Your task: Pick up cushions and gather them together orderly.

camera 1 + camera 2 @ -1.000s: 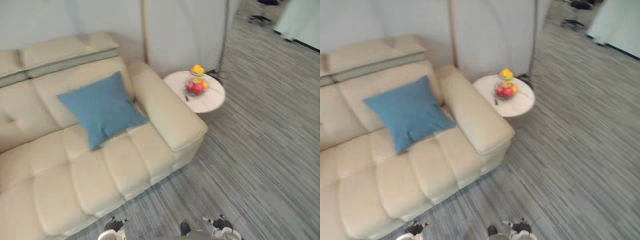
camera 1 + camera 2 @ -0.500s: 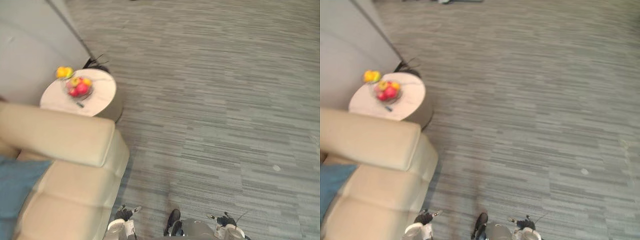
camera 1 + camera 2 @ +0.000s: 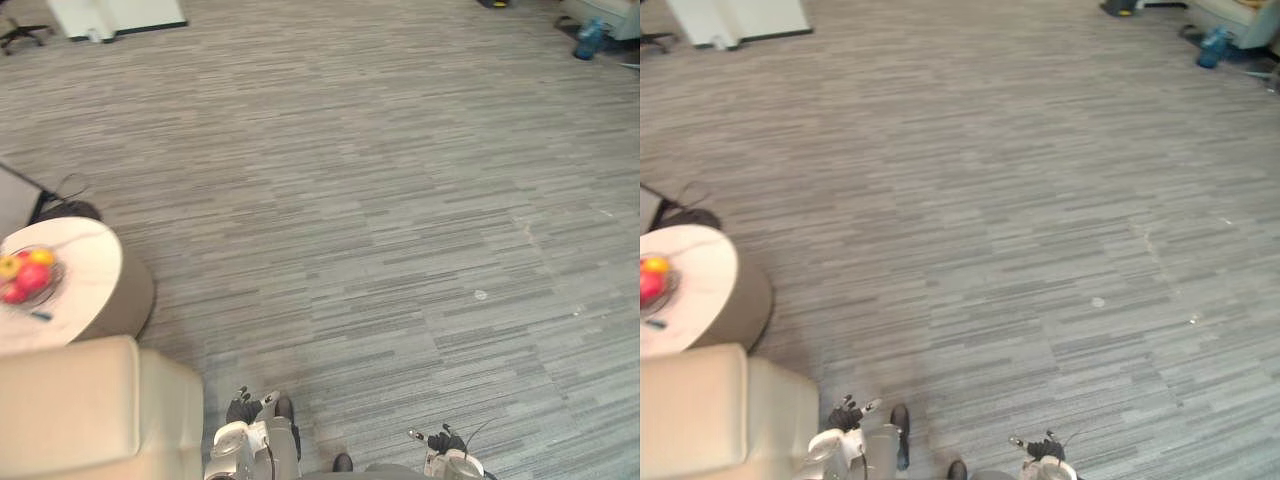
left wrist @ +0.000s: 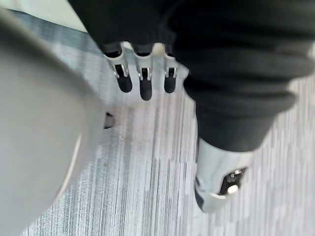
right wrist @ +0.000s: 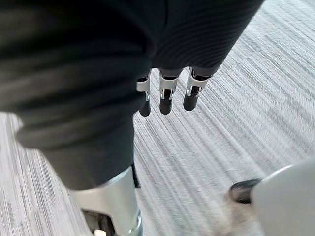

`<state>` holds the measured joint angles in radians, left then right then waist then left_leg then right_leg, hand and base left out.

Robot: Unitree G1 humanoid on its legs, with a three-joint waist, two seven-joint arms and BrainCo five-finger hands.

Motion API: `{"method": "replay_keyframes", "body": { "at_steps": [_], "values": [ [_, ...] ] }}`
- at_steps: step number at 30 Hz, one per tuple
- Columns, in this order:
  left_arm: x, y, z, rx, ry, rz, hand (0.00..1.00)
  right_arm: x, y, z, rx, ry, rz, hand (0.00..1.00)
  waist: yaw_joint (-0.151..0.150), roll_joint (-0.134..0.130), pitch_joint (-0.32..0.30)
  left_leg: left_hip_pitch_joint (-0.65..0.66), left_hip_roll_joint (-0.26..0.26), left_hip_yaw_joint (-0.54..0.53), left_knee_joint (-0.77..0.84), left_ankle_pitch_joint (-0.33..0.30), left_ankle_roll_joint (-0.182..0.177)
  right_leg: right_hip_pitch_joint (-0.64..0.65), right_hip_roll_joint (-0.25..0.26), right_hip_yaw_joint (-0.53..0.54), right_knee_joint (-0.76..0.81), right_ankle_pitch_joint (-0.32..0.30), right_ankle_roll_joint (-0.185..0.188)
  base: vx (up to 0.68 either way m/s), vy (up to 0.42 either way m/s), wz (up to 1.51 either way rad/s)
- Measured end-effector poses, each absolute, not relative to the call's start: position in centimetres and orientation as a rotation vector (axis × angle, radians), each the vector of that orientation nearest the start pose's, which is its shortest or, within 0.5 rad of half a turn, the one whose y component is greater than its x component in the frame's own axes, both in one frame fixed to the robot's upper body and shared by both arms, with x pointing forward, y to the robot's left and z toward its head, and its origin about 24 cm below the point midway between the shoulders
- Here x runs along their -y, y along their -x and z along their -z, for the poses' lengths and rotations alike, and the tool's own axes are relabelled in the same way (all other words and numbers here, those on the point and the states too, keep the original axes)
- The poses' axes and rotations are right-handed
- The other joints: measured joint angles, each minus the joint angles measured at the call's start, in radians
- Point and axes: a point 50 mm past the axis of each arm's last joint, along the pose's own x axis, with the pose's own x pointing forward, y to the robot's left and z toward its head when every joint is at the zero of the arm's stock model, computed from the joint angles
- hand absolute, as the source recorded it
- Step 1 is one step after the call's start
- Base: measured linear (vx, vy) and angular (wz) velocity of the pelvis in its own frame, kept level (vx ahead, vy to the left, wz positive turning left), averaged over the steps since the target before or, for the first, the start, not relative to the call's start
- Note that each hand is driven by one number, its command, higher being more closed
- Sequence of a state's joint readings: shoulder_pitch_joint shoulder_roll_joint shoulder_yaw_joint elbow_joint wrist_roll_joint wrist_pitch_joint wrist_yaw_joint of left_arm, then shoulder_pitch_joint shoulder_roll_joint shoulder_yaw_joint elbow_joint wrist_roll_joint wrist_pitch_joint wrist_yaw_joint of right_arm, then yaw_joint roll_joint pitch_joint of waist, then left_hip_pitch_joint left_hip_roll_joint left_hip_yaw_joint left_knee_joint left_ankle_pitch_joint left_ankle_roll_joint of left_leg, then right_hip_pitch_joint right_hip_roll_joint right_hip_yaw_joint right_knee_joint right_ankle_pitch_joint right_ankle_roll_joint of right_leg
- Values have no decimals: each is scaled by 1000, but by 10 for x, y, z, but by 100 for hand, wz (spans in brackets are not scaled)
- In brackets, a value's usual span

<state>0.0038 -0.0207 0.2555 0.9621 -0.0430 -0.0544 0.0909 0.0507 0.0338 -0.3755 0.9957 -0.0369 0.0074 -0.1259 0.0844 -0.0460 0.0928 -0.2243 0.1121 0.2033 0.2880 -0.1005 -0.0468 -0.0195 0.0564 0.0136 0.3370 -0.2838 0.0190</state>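
facing open grey floor [image 3: 400, 200] — sofa arm [image 3: 80, 400] and round side table [image 3: 70, 290] with fruit bowl [image 3: 25, 275] on robot's left. where cushions lie: cannot tell, so their look cannot tell either. judging from task alone, cushions likely soft, light, squashy, not fragile — best taken at edge or corner. left hand [image 4: 143, 78] fingers straight, hanging loose, empty; right hand [image 5: 166, 96] same.

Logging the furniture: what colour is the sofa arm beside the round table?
Plain cream. The sofa arm shows best in the left eye view, beside the round table.
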Motion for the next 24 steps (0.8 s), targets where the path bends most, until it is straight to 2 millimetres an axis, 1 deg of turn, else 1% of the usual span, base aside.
{"method": "replay_keyframes", "body": {
  "at_steps": [1,2,3,4,5,7,8,9,10,11,12,13,14,15,16,17,18,19,20,21,22,23,24],
  "values": [
    [-182,-140,146,-925,133,-334,0,189,-106,158,-1063,-130,434,0,0,3,2,46,0,22,-23,-12,6,-36,-13,-20,117,9,64,503,199,-92],
    [-181,-138,147,-936,130,-330,0,191,-111,155,-1036,-129,436,0,-2,7,5,126,2,65,-63,-30,9,-104,-57,-86,291,10,93,383,172,-80],
    [-180,-137,148,-944,128,-326,0,192,-113,154,-1026,-128,438,0,-3,10,7,160,3,86,-76,-39,12,-120,-84,-125,345,5,88,359,165,-90],
    [-178,-135,149,-958,122,-317,0,193,-115,153,-1013,-125,439,0,-4,21,13,213,10,124,-99,-54,5,-140,-132,-201,398,-5,74,315,113,-102],
    [-178,-133,151,-974,106,-307,0,192,-118,153,-1007,-129,435,0,-6,40,23,298,30,181,-145,-57,6,-163,-199,-341,392,-28,33,299,82,-102],
    [-181,-134,150,-975,92,-311,0,192,-120,152,-1001,-133,436,0,-20,39,23,331,51,216,-156,-57,6,-184,-240,-469,331,-28,20,335,5,-82],
    [-188,-131,151,-987,59,-304,0,192,-122,153,-1008,-144,444,0,-29,21,19,368,58,277,-183,-57,4,-230,-250,-600,144,63,-6,401,-70,-76],
    [-189,-130,151,-991,50,-301,0,192,-121,154,-1014,-148,447,0,-29,10,18,375,45,292,-186,-59,2,-237,-248,-618,87,113,-20,430,-105,-88],
    [-193,-131,151,-991,35,-299,0,191,-120,155,-1022,-157,452,0,-30,-17,21,391,22,311,-189,-61,-4,-244,-248,-632,7,213,-57,318,-122,-104],
    [-191,-131,153,-1008,36,-295,0,200,-118,155,-1032,-159,484,0,-26,5,32,430,42,321,-200,-69,-33,-234,-208,-638,-14,214,-147,419,-170,-138],
    [-184,-132,153,-1014,49,-280,0,209,-115,155,-1031,-163,520,0,-39,38,43,446,48,326,-202,-47,-58,-229,-173,-601,-42,205,-148,335,-140,-129],
    [-182,-135,153,-1006,54,-275,0,212,-114,155,-1035,-161,530,0,-43,46,49,456,48,332,-206,-39,-62,-227,-165,-590,-46,204,-148,241,-79,-80],
    [-177,-139,152,-998,63,-266,0,217,-110,155,-1038,-165,554,0,-49,55,54,473,44,338,-214,-17,-79,-222,-158,-576,-45,195,-146,168,-22,-52],
    [-171,-144,150,-987,66,-248,0,221,-102,156,-1053,-180,591,0,-61,58,55,493,41,334,-196,19,-113,-206,-155,-555,-33,170,-135,297,-49,-46],
    [-167,-145,151,-985,73,-235,0,224,-94,157,-1060,-192,619,0,-74,58,55,504,57,328,-130,26,-125,-174,-147,-544,-32,154,-127,332,-89,-53],
    [-162,-143,151,-987,88,-230,0,223,-87,158,-1066,-200,624,0,-78,53,56,466,104,305,78,26,-124,-118,-134,-511,-45,135,-119,303,-108,-83],
    [-160,-141,151,-978,104,-232,0,222,-89,157,-1058,-176,600,0,-71,52,56,349,169,226,397,37,-54,-77,-109,-457,-75,122,-120,200,-65,-97],
    [-158,-140,151,-977,110,-229,0,222,-92,156,-1053,-169,591,0,-65,56,52,309,176,196,470,11,-39,-73,-98,-435,-79,108,-132,189,28,-131],
    [-155,-140,151,-975,116,-219,0,220,-98,155,-1046,-158,566,0,-52,69,56,200,175,121,603,-73,-37,-56,-81,-385,-87,102,-137,200,90,-107],
    [-155,-143,149,-960,112,-217,0,216,-102,155,-1042,-162,552,0,-50,70,58,128,171,97,607,-120,-32,-38,-74,-361,-103,102,-136,276,108,-121],
    [-157,-148,146,-934,110,-222,0,212,-102,156,-1047,-171,547,0,-41,62,64,71,152,85,531,-151,-21,-10,-73,-322,-118,99,-130,241,88,-85],
    [-157,-150,144,-923,111,-222,0,211,-102,156,-1050,-173,546,0,-30,60,66,49,137,81,472,-152,-18,0,-76,-299,-119,94,-123,228,121,-105],
    [-157,-151,143,-909,113,-222,0,210,-102,156,-1050,-170,540,0,-18,60,64,23,97,31,321,-149,-19,14,-77,-249,-119,78,-98,226,170,-122]
  ]
}}
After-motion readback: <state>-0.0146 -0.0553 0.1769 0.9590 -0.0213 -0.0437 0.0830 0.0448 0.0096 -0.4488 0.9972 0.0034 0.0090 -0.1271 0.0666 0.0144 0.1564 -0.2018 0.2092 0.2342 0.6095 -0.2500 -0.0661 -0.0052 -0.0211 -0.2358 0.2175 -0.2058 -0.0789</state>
